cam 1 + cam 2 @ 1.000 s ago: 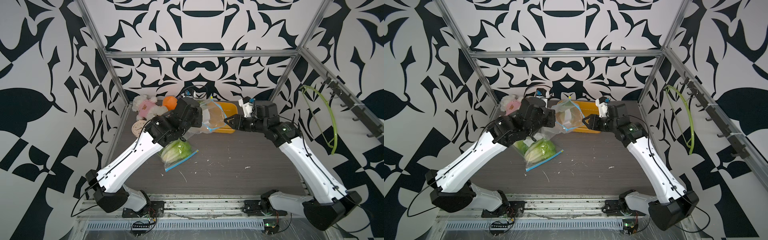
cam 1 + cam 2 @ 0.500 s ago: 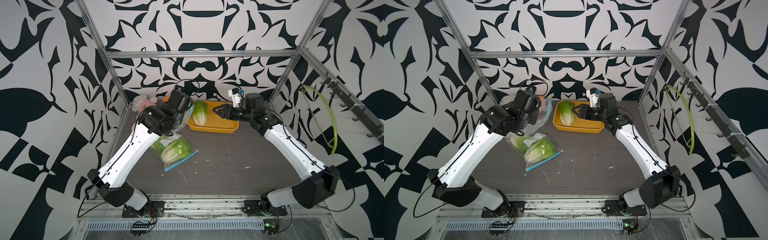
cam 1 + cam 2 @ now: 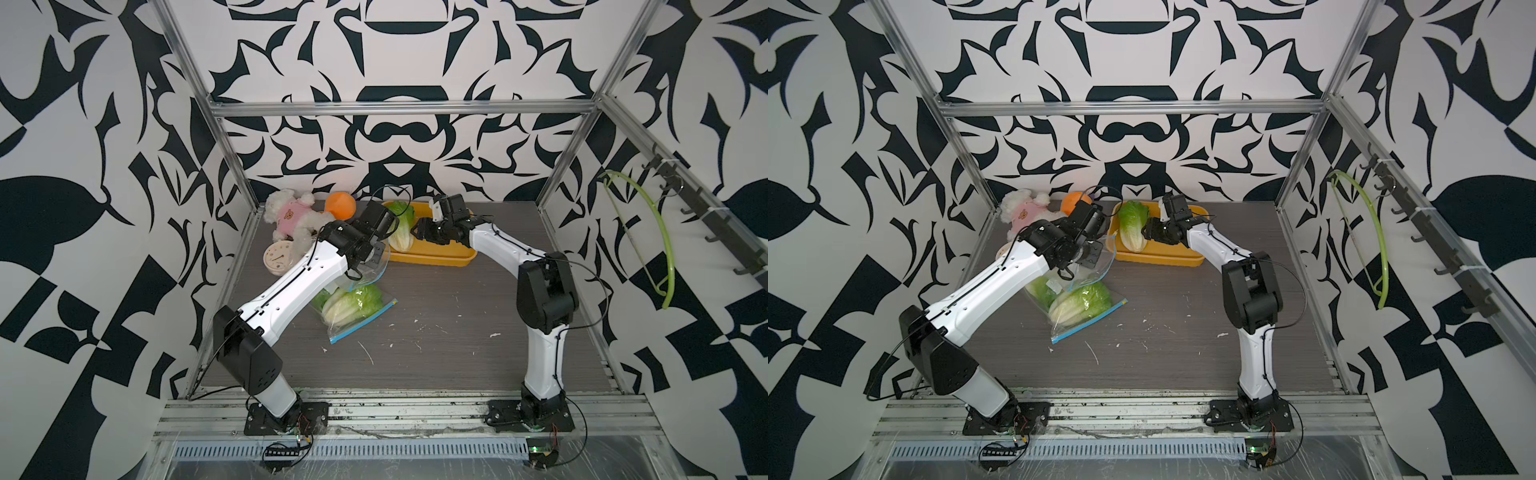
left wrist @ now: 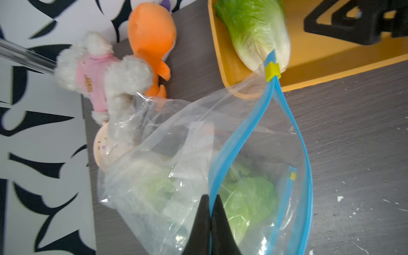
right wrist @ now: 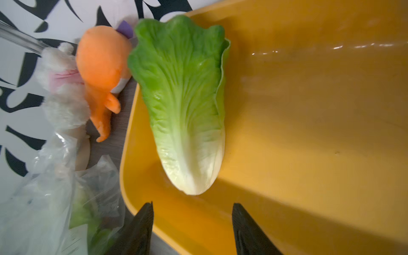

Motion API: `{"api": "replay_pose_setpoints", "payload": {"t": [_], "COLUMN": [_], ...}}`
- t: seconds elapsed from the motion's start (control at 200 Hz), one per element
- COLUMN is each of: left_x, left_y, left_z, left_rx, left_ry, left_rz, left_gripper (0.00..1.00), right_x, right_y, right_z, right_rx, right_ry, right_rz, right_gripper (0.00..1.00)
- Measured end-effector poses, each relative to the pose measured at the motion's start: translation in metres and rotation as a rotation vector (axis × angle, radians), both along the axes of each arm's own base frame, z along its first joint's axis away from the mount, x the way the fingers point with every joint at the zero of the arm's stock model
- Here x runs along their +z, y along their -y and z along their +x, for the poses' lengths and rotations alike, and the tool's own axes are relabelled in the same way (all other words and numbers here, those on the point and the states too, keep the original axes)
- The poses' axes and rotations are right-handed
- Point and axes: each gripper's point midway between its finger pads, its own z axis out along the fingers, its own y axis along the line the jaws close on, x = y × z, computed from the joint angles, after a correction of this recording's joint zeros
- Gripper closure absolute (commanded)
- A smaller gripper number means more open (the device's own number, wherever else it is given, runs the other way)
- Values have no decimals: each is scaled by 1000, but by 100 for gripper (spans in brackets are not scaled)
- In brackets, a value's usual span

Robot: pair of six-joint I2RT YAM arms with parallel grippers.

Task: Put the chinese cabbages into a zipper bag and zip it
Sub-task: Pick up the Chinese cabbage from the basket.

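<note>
Clear plastic zipper bag with a blue zip strip lay left of centre in both top views, two green-and-white chinese cabbages inside, the blue rim of another, empty bag pinched in the fully closed left gripper. Above centre, the third crinkly cabbage head lay in the yellow-orange plastic tray, and the right gripper stood jaws apart just short of its pale base, holding nothing.

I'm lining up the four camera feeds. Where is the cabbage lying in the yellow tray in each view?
In a top view: cabbage in the yellow tray, plush-side end.
In a top view: cabbage, same place.
Left wrist: cabbage beyond the zipper bag.
Right wrist: cabbage just ahead of the open right end effector.
Shared landmark: orange plush toy, near that tray end.
</note>
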Motion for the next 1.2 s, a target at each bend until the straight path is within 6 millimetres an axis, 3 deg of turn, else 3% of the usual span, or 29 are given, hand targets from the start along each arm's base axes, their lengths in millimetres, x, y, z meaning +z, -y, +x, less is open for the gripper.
{"api": "replay_pose_setpoints", "payload": {"t": [0.12,0.335,0.515,0.685,0.815,0.96,1.205], "left_x": [-9,-9,-8,0,2,4,4], "left_y": [3,7,-2,-11,-13,-12,-7], "left_z": [1,8,10,12,13,15,16], "left_rx": [20,73,134,178,193,206,211], "left_ry": [-26,-13,-1,27,33,31,28], "left_rz": [-51,-130,-175,-246,-298,-329,-366], "left_gripper": [100,100,100,100,100,100,100], "right_x": [-11,-1,7,1,-8,-14,-13], "right_y": [-13,-34,-41,-46,-50,-50,-49], "right_z": [13,45,73,91,102,102,95], "right_rx": [16,30,21,29,44,53,65], "right_ry": [14,94,158,173,179,167,153], "right_rz": [-30,-32,-43,-61,-71,-62,-44], "right_gripper": [34,32,32,35,50,80,100]}}
